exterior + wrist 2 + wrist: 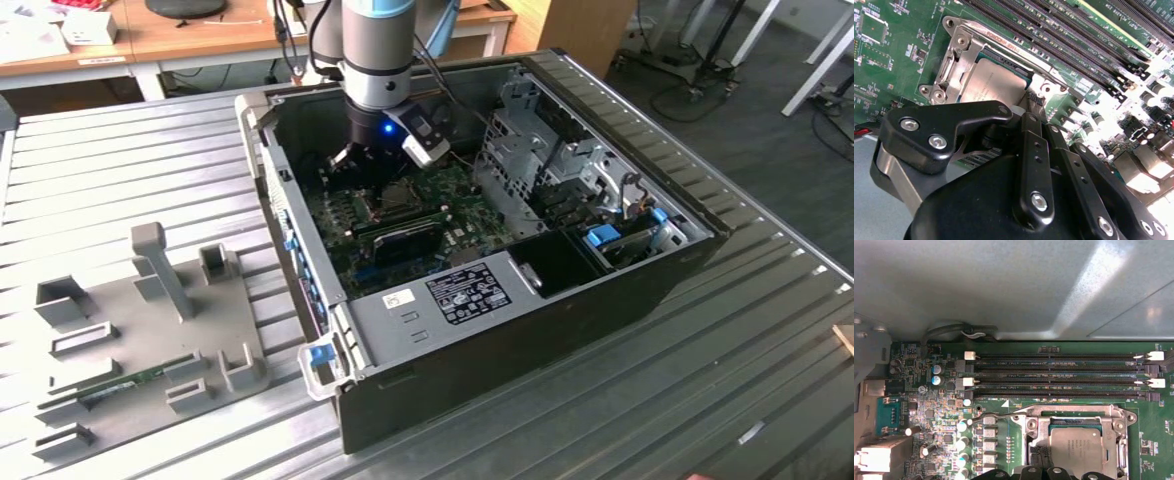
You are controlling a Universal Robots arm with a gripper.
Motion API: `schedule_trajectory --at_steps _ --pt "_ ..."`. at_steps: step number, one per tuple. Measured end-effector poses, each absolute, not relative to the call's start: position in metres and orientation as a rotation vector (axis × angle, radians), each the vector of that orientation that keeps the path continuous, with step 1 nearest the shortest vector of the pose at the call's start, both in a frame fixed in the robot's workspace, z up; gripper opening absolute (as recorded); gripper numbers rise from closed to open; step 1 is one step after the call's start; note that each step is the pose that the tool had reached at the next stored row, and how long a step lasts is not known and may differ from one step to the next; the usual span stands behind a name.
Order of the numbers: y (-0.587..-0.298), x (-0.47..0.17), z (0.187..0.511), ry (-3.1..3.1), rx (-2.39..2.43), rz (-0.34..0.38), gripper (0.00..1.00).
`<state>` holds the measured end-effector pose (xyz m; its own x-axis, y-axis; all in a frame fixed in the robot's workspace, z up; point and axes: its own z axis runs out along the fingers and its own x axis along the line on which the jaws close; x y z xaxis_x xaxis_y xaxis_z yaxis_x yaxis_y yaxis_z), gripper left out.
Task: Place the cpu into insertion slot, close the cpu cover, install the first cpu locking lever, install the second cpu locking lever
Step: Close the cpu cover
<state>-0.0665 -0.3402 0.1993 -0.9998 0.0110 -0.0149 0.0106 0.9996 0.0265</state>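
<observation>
The cpu (1000,86) is a pale square chip lying flat in the insertion slot (1075,442) on the green board. The silvery cpu cover (960,56) lies down around it, and the chip shows through its window in both wrist views. A thin wire locking lever (988,416) runs along one side of the socket frame. My gripper (1021,114) hangs low inside the case, right at the socket's edge, with its black linkages hiding that edge. In the exterior view the gripper (360,170) is just above the socket (398,200).
The open computer case (667,270) lies on a ribbed metal table. Long black memory slots (1059,375) run beside the socket, with capacitors (961,427) and connectors nearby. A drive cage (527,130) stands to the exterior view's right. A grey fixture plate (147,330) lies outside the case.
</observation>
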Motion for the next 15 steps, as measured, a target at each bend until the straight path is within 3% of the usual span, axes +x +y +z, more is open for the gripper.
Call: schedule_trajectory --at_steps 15 --pt "-0.3402 -0.0665 0.1989 3.126 0.017 0.041 0.10"
